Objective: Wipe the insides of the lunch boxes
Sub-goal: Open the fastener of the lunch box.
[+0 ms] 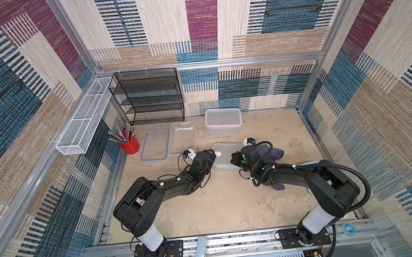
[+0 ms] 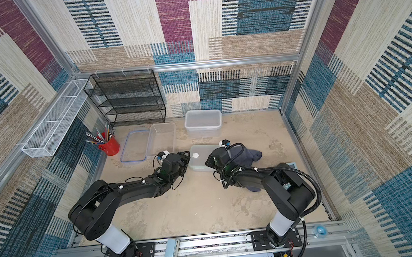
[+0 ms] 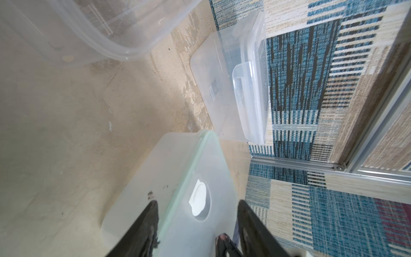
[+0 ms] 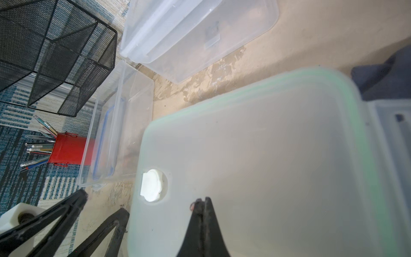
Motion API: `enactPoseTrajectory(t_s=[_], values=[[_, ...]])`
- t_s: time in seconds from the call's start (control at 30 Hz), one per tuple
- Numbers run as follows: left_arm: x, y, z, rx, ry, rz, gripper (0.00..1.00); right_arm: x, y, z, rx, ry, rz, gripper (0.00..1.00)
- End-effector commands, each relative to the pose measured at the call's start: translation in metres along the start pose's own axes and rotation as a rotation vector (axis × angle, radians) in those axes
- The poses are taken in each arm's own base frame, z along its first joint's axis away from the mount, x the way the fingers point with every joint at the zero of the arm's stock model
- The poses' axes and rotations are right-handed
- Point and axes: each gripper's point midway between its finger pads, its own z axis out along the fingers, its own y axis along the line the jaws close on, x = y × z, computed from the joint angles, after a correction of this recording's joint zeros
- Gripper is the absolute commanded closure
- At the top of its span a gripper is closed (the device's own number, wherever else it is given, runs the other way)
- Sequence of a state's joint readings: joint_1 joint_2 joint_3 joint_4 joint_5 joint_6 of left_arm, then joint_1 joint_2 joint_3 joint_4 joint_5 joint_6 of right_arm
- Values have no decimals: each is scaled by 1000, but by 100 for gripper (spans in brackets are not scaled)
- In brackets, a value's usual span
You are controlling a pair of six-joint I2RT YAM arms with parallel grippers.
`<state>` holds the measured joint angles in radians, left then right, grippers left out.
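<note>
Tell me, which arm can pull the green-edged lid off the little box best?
Probably left. The left gripper is open, with the green rim of the lid between its fingers. The right gripper is shut over the lid's flat top, gripping nothing.

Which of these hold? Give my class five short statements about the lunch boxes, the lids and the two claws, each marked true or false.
1. The red cup holds pencils. True.
2. The grey cloth lies inside the deep lunch box. False: it lies on the table, beside the lidded lunch box.
3. The right claw is shut. True.
4. The left claw is shut. False: its jaws stand apart at the lidded lunch box's edge.
5. The blue-rimmed lid lies flat beside the clear lunch box. True.
</note>
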<state>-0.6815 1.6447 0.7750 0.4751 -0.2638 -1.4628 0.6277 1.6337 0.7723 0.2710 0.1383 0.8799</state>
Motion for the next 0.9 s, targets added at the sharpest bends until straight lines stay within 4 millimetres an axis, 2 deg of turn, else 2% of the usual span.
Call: enactPoseTrajectory(t_s=[0.0,0.1,0.2,0.3,0.5,0.87], values=[[-6,8,-8,-68,-12,73,40,36,-44,-9,193,172,-83,100],[-15,7,-18,-109,-39,106,39,24,-31,-11,172,148,-103,100],[-16,15,-20,-147,-33,104,35,19,-26,-10,168,143,-119,100],[-7,20,-11,-133,29,43,31,20,-30,-6,185,149,-131,100],[13,24,10,-95,138,-59,30,26,-37,5,206,179,-149,100],[15,20,17,-59,153,-83,30,34,-48,23,226,248,-154,100]])
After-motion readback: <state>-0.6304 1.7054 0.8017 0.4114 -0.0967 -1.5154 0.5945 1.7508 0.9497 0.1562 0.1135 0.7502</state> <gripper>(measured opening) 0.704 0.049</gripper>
